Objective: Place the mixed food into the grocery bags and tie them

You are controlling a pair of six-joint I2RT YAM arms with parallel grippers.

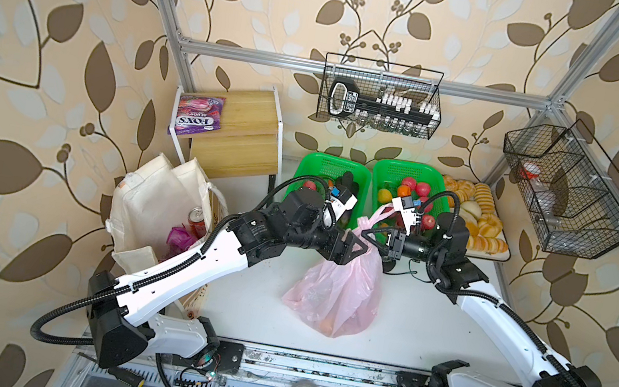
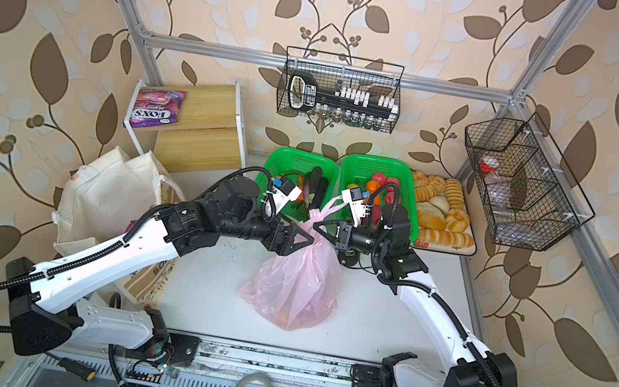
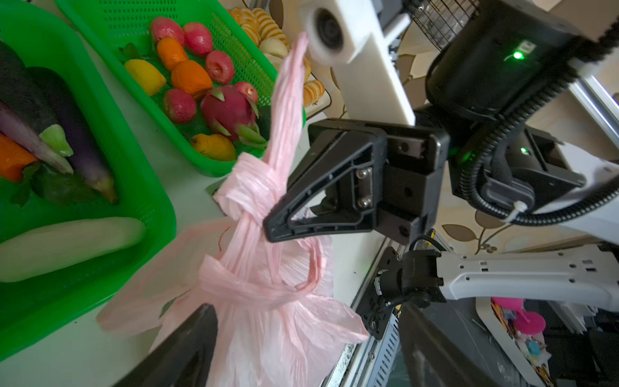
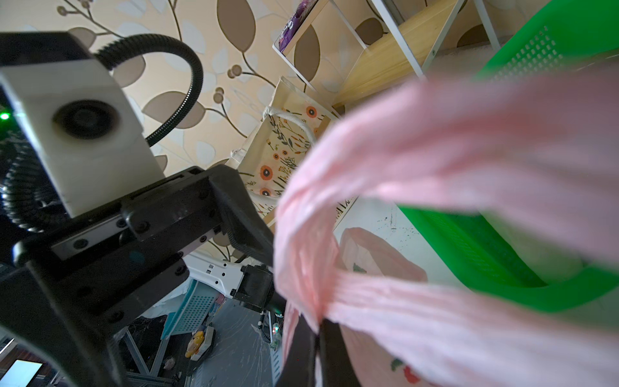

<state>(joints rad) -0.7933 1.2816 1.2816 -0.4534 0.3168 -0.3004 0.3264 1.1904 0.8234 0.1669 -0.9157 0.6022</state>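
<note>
One steady pull suits the right end effector (image 3: 270, 230), clamped on the thin pink plastic bag (image 1: 333, 295); left end effector (image 1: 359, 248) open.

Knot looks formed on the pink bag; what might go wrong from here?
1. The right gripper is shut on a handle of the thin pink bag, beside the knot; a hard pull may tear the plastic or tip the bag.
2. The open left gripper straddles the bag; withdrawing could snag the loose handle loop.
</note>
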